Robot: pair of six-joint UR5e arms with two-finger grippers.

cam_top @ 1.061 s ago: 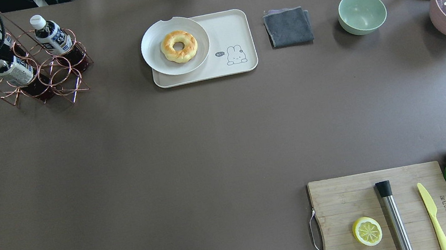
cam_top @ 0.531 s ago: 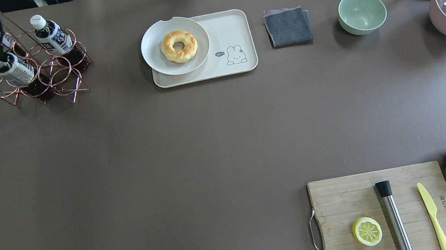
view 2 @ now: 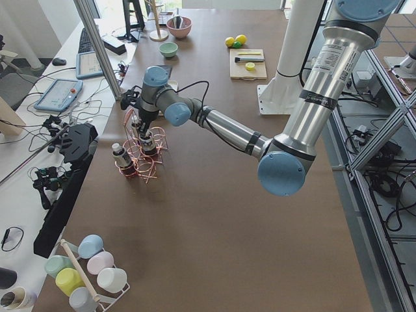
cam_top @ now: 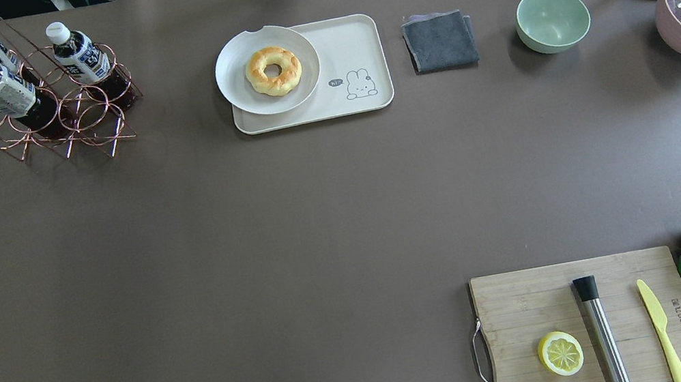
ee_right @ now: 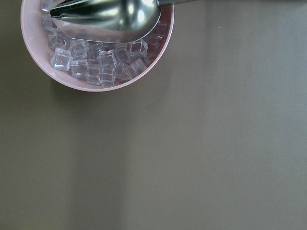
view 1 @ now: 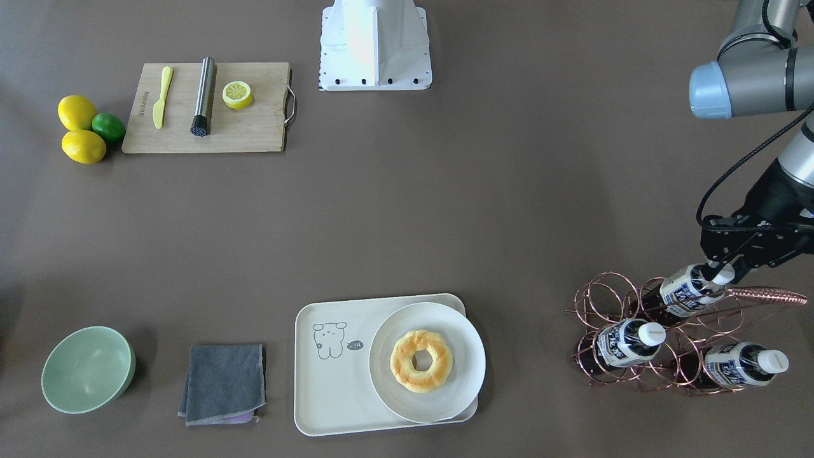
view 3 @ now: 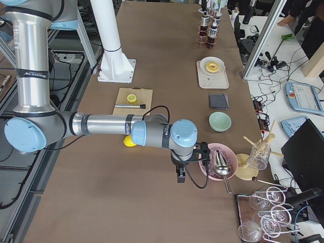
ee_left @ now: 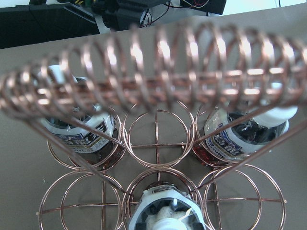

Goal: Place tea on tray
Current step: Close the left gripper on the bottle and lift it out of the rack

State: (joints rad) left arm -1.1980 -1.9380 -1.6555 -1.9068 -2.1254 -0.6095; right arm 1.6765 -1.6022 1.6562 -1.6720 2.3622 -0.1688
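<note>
**At the rack (view 1: 766,295), the left gripper (view 1: 722,272) clamps a bottle of tea (view 1: 682,291)**

In the far left corner of the table (cam_top: 318,222), the left gripper is closed tight on the white cap of the bottle of tea. The bottle leans at a tilt, its base not yet clear of a copper ring of the rack. A 2nd bottle (view 1: 620,345) and a 3rd bottle (view 1: 731,366) rest in the rack just beside it.

The tray (cam_top: 350,44) sits at the middle of the far edge, well apart from the rack. A plate (cam_top: 237,90) with a doughnut (cam_top: 257,75) covers the end nearer the rack, leaving the rabbit-printed end bare.

The right gripper (view 3: 180,173) hangs by the bowl of ice (cam_top: 679,41) in the far right corner; whether its jaws are apart or together cannot be told.

The likely trouble is the base catching the ring and dragging or tipping the rack. Held only by the cap, the bottle may also swing or slip. A set-down too close to the plate may knock it.
</note>
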